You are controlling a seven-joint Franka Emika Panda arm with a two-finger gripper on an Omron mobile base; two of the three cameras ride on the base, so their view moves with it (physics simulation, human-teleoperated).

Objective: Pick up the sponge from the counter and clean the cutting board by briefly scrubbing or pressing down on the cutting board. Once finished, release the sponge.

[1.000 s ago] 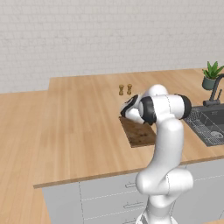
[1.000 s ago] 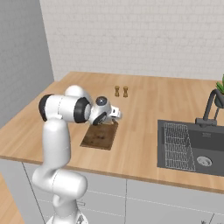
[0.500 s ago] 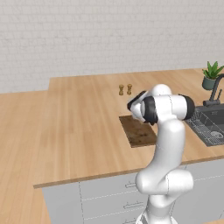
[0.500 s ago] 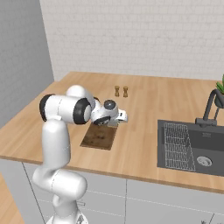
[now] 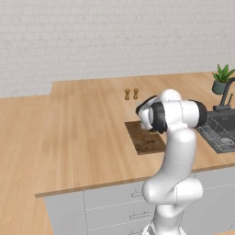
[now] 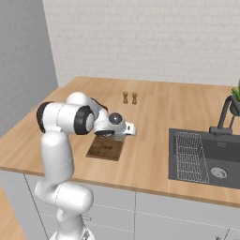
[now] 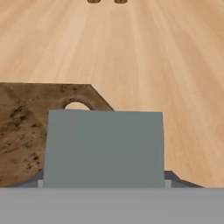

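The gripper [image 6: 123, 132] is clamped on the sponge [image 7: 104, 148], held over the cutting board [image 7: 26, 127] near its handle slot at the far right corner, apparently ready for pressing down.

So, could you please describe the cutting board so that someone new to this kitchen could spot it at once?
Start at the long light-wood counter and look left of the dark sink, near the front edge. The cutting board lies flat there, just under the robot's hand. It is a dark brown mottled rectangle with a small handle slot, much bigger than the two small shakers behind it.
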